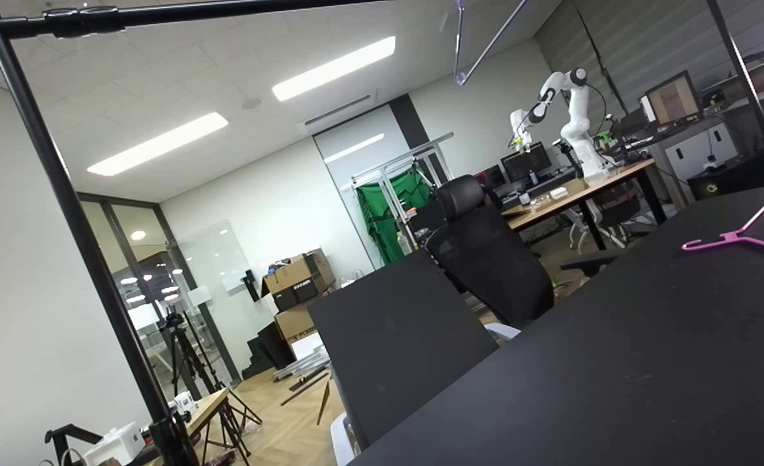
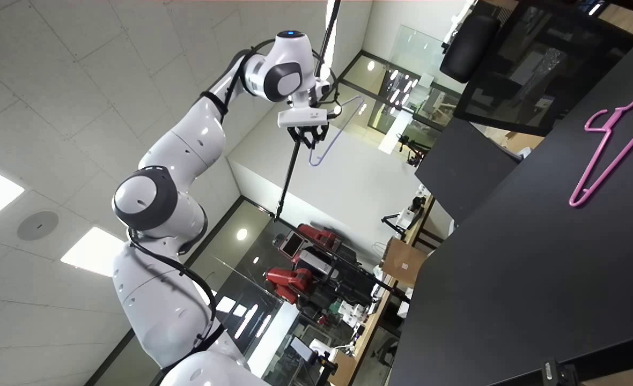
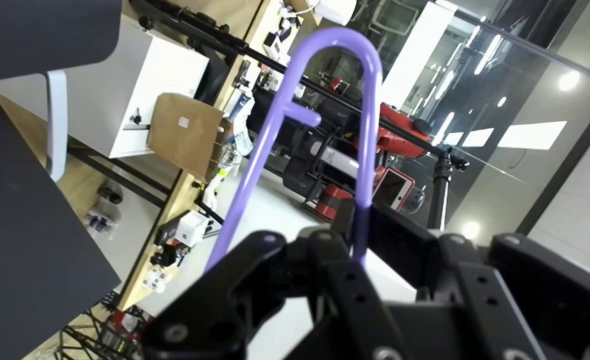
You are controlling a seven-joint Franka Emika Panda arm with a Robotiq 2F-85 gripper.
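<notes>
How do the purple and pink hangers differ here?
The purple hanger is clamped in the gripper; the pink hanger is not held. The purple hanger is up in the air, while the pink hanger lies on the black table. Both are slim with rounded corners.

In an exterior view the arm [image 2: 185,220] is glossy white, rounded and dotted with small dark holes [image 2: 200,142]; a dark grey collar [image 2: 169,195] rings the joint [image 2: 135,194] at 9 o'clock, and black straps [image 2: 215,103] bind a black cable [image 2: 174,264]. At 12 o'clock the wrist [image 2: 295,51] bears a blue light [image 2: 291,33]. The gripper [image 3: 360,227], at 5 o'clock in the wrist view, is black with round screw heads [image 3: 176,332].
</notes>
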